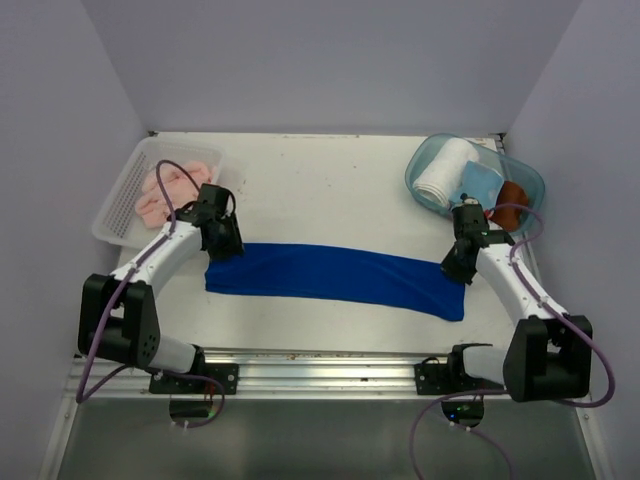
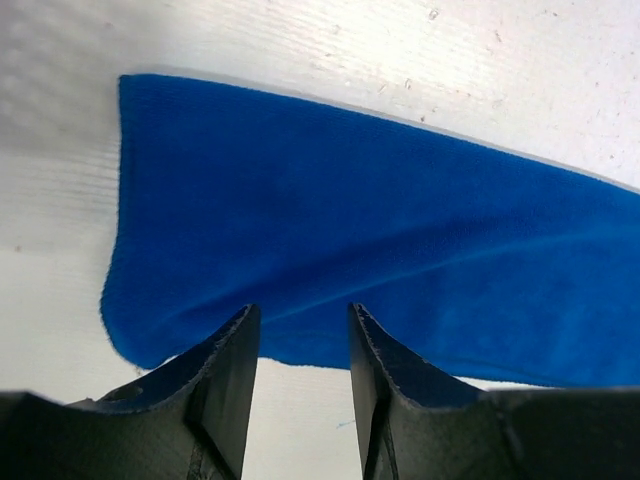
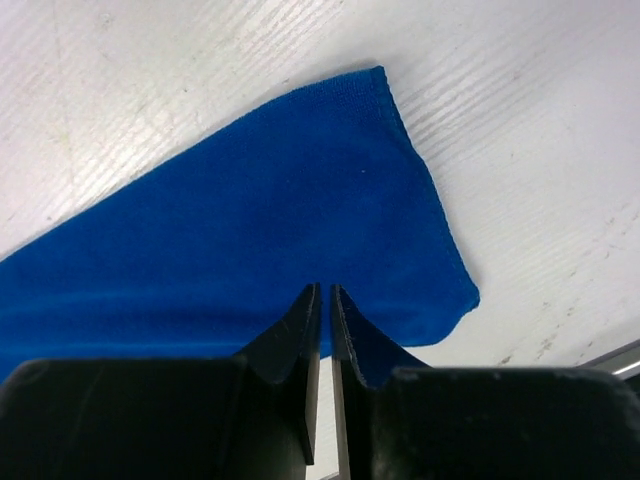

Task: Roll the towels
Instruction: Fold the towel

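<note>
A blue towel (image 1: 335, 278) lies flat on the white table as a long folded strip running left to right. My left gripper (image 1: 222, 243) is open and empty over the strip's left end. In the left wrist view the towel (image 2: 380, 230) fills the middle and the gripper (image 2: 300, 310) hovers over its near edge. My right gripper (image 1: 455, 270) is over the strip's right end. In the right wrist view the gripper (image 3: 325, 288) has its jaws almost together with nothing between them, above the towel's (image 3: 250, 220) near edge.
A white slatted basket (image 1: 120, 205) at the back left holds pink towels (image 1: 165, 190). A clear tub (image 1: 425, 150) at the back right holds a rolled white towel (image 1: 440, 170), a light blue cloth (image 1: 478, 183) and an orange-brown one (image 1: 510, 195). A metal rail (image 1: 320, 360) runs along the front edge.
</note>
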Controlling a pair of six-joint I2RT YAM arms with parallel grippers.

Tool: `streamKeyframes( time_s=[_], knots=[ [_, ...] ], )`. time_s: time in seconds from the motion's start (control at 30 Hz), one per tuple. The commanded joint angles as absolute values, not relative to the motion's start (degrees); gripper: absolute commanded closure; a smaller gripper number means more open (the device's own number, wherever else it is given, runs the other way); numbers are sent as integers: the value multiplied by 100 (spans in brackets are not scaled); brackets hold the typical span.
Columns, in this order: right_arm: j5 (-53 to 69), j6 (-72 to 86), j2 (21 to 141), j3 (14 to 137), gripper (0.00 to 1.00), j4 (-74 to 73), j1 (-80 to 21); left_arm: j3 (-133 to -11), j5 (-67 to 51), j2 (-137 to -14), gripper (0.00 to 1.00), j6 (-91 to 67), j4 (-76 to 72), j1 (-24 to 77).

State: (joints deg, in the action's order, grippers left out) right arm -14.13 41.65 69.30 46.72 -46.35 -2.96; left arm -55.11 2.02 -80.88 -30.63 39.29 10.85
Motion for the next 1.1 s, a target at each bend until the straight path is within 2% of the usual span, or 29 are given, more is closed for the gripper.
streamKeyframes(
  time_s=[0.0,0.33,0.53,0.9,1.0,1.07],
  knots=[
    [-1362,3859,7415,4860,89,-4219,-316,-5353,70,-8454,57,-2909,3421,1204],
    [-1968,3797,8612,4886,91,-3700,-273,-5344,843,-9422,60,-3059,3190,1011],
    [-2066,3709,8815,4983,92,-3621,-202,-5546,1222,-9685,59,-2874,3357,941],
    [-2083,3454,7533,4904,89,-4113,-202,-5695,1354,-9133,59,-2839,3506,984],
    [-1751,3428,7190,4843,88,-4201,-202,-5792,1371,-8851,59,-2830,3682,1177],
    [-1118,3401,7023,4676,87,-4123,-246,-5801,1345,-8650,58,-2847,3787,1370]
  ],
)
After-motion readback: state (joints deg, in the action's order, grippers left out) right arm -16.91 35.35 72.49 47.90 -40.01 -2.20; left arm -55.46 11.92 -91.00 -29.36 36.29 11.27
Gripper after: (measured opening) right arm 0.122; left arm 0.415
